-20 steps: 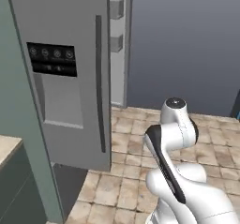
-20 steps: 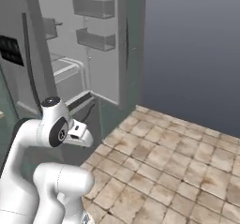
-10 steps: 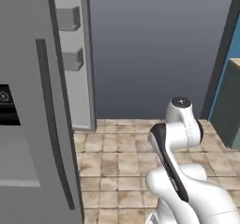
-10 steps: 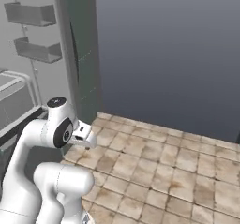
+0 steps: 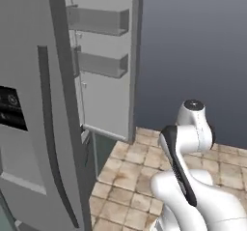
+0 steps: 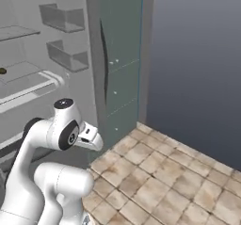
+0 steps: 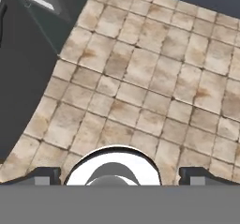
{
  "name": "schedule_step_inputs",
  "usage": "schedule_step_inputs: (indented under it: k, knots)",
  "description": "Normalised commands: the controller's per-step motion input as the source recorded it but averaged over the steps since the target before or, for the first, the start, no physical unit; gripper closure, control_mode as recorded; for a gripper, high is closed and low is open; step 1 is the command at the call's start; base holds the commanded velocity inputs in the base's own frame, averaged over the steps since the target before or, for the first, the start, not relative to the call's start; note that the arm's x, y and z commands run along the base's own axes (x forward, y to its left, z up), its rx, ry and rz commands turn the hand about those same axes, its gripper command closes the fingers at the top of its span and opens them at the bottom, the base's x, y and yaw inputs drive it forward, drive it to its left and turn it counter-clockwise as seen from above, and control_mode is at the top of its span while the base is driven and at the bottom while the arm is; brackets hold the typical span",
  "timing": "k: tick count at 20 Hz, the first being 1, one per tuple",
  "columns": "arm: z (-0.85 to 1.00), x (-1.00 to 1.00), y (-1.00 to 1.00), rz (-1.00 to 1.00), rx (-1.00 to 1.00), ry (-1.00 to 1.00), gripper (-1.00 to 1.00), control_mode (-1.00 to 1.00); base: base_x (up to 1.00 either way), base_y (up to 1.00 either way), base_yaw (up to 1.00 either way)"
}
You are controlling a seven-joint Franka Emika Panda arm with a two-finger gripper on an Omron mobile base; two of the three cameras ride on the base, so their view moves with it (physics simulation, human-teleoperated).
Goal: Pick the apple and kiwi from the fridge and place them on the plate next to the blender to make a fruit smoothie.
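Now parked in front of the fridge (image 5: 43,128), on a floor of beige tiles (image 7: 140,78). Seen in the left base view with the left door open, carrying the black dispenser panel (image 5: 9,114), and with the right door swung open (image 5: 108,80). Holds two grey door bins on the inner side of that open door, an upper one (image 5: 99,21) and a lower one (image 5: 101,63), one above the other. Shows grey shelves (image 6: 28,85) inside, in the right base view. Carries on one of these shelves, at the very left edge of that view, a small dark olive thing, taken as the kiwi (image 6: 2,70); too small and cut off to tell more. Backed on the right by a dark grey-blue wall (image 6: 197,54).

Looking down along the gripper (image 7: 120,174) at the tiles, well apart from the shelves. Released: fingertips (image 7: 44,175) spread wide to both sides, nothing between them, nothing touched.
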Motion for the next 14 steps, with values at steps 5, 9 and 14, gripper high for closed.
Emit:
schedule_step_inputs:
  k: [5,9,14]
  knots:
    - [0.0,0.0,0.0,0.0,0.0,0.0,-1.0,1.0,0.52,0.0,0.73]
    - [0.0,0.0,0.0,0.0,0.0,0.0,-1.0,1.0,0.96,-0.38,0.65]
    - [0.0,0.0,0.0,0.0,0.0,0.0,-1.0,1.0,0.92,-0.17,0.6]
